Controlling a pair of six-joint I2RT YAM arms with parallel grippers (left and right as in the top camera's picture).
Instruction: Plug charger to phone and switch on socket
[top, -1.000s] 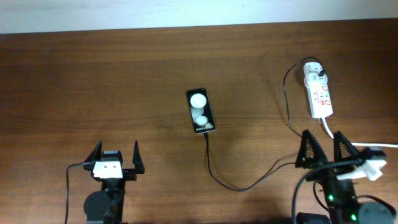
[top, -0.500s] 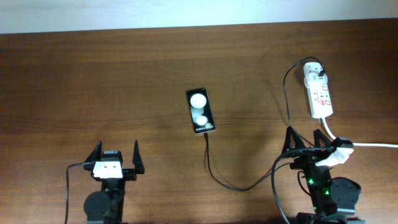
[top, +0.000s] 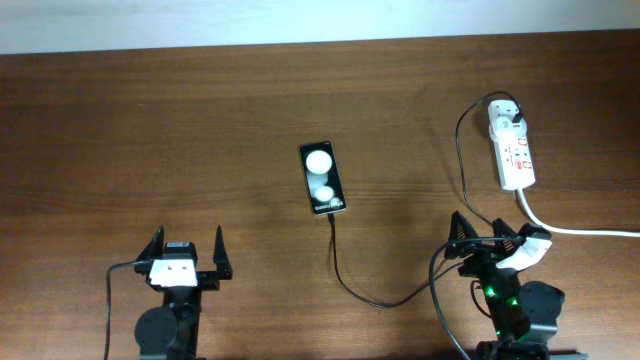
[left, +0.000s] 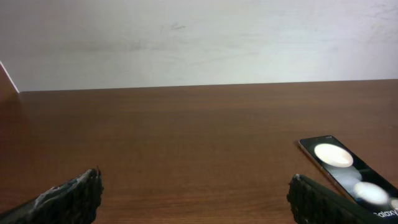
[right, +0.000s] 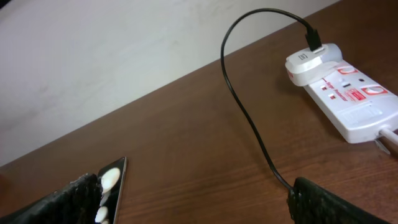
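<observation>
The black phone lies flat at the table's middle, two white spots on it; it also shows in the left wrist view and the right wrist view. The thin black charger cable runs from the phone's near end in a curve to the white plug adapter, which sits in the white socket strip. The adapter and strip show in the right wrist view. My left gripper is open and empty near the front left. My right gripper is open and empty, just in front of the strip.
The strip's thick white cord runs off to the right edge past my right gripper. A pale wall stands behind the table's far edge. Bare brown wood lies to the left of the phone.
My right arm has come down and shifted left, away from the socket strip, and turned a little. The left arm, the phone, the cable and the strip have not moved.
</observation>
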